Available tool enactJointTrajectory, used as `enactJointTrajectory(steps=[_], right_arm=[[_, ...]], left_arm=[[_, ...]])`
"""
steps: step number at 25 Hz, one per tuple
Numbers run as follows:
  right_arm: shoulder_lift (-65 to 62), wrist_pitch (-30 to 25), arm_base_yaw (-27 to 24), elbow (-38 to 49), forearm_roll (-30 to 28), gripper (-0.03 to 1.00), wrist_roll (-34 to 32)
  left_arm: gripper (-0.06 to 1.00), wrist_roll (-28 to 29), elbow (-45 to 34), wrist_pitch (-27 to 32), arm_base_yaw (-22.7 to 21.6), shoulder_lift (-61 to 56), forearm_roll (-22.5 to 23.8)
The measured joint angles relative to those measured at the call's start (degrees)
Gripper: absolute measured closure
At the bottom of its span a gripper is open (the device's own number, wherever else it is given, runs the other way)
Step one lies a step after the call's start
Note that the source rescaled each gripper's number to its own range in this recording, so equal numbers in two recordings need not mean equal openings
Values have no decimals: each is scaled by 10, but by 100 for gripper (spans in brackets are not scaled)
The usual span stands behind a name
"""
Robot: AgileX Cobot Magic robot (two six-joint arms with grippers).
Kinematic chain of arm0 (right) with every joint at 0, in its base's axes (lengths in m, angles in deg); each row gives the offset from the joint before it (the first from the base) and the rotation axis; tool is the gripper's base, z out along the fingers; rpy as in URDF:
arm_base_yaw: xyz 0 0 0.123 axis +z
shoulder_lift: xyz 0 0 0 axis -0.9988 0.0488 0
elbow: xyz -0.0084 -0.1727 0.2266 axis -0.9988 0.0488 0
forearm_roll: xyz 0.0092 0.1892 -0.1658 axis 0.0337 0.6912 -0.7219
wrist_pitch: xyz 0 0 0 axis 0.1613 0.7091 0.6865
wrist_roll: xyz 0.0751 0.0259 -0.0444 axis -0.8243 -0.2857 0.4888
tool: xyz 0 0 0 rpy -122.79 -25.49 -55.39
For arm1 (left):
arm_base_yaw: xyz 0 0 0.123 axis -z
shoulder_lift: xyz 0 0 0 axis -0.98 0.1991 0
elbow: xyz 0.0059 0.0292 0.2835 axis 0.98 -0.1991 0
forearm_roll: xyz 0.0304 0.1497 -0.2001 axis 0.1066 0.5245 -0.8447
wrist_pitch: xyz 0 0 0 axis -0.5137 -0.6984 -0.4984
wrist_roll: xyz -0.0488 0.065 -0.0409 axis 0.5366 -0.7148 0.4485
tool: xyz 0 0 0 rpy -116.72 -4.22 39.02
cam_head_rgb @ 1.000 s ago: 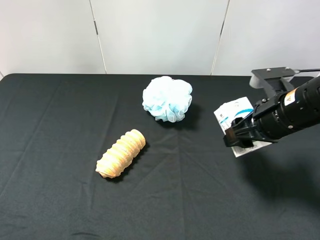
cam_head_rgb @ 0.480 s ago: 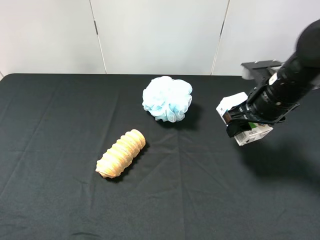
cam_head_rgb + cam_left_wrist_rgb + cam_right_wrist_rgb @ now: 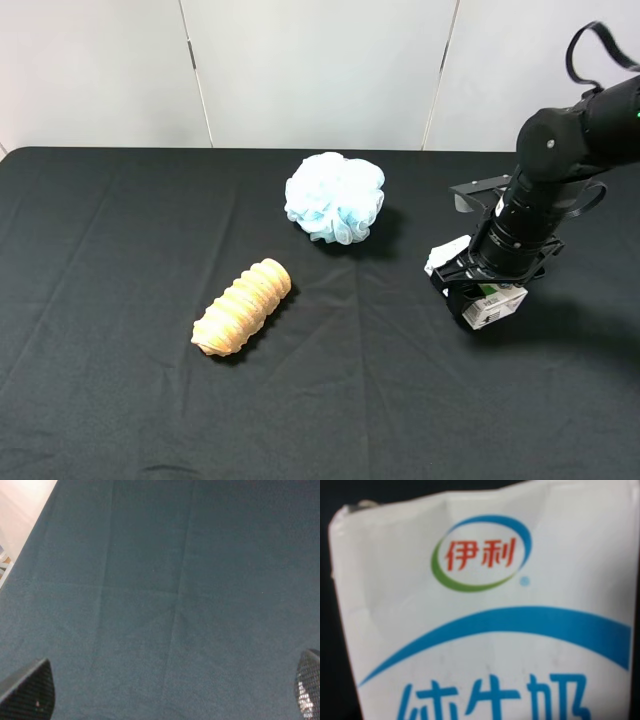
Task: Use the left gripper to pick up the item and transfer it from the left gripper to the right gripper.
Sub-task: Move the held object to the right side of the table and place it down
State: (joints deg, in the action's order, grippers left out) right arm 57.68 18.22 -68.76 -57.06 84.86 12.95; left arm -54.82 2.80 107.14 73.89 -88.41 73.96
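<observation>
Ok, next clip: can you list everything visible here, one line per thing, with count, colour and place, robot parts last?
Bath pouf: one, pale blue, at the back of the table, near the middle.
Ribbed roll: one, orange-tan, lying left of centre, in front of the pouf.
Drink carton: one, white with blue print and a red-lettered logo, on the right, gripped by the right claw.
Table: one, black cloth cover, creased.
Wall: white panels behind the table.
Right claw: one, black, on the right, shut on the carton.
Left claw: one, black fingertips apart, over bare cloth; seen only in the left wrist view.

carton (image 3: 485, 610): smooth coated paper | table (image 3: 120, 400): matt black cloth | pouf (image 3: 334, 197): mesh
</observation>
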Motion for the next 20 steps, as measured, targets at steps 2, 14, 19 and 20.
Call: enactJointTrajectory(steps=[2,14,19,20], right_arm=[[4,11,0,0,-1,97,0],[8,36,0,-1,-1,97,0],[8,57,0,-2,4,33,-6],[8,58,0,-3,4,20,-9]], left_arm=[[1,0,0,0,0,0,0],[1,0,0,0,0,0,0],[1,0,0,0,0,0,0],[1,0,0,0,0,0,0]])
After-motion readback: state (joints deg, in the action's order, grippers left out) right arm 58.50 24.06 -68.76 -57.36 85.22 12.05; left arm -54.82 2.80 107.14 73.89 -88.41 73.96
